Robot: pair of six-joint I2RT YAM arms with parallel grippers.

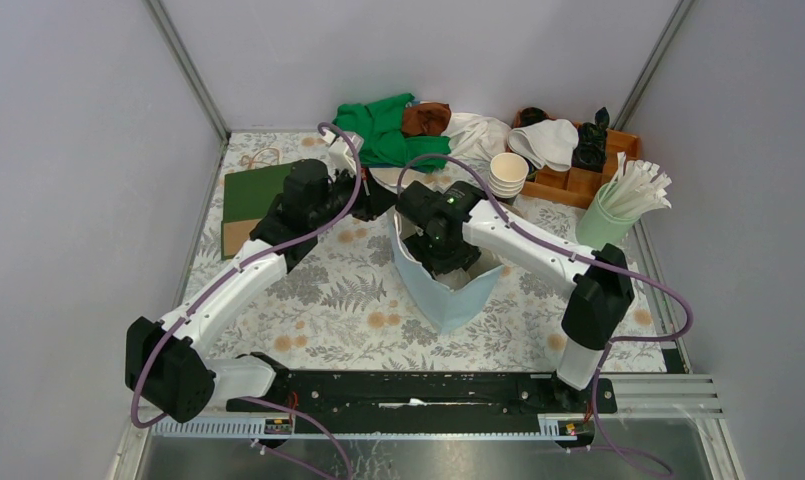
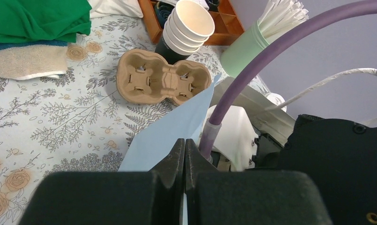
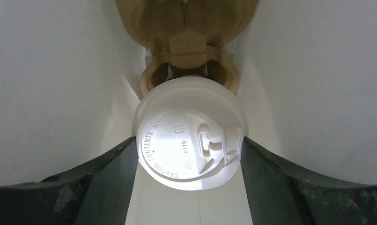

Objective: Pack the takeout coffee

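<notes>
We see the right gripper (image 3: 187, 143) with its fingers (image 3: 107, 178) clasping the coffee (image 3: 177, 112) on both sides, deep inside the bag (image 3: 46, 70), above a tray (image 3: 188, 42) on its bottom. On the lid (image 3: 195, 154) we read "CAUTION CONTENTS HOT" and "0119". The left gripper (image 2: 184, 152) is clenched on the bag's blue rim. Outside are a second tray (image 2: 163, 82), stacked cups (image 2: 188, 23) and straws (image 2: 282, 16) in a green holder (image 2: 242, 54).

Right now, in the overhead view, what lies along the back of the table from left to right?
Dark green sheet → green cloth → brown cloth → white cloth → stack of paper cups → mint cup of white straws.
</notes>
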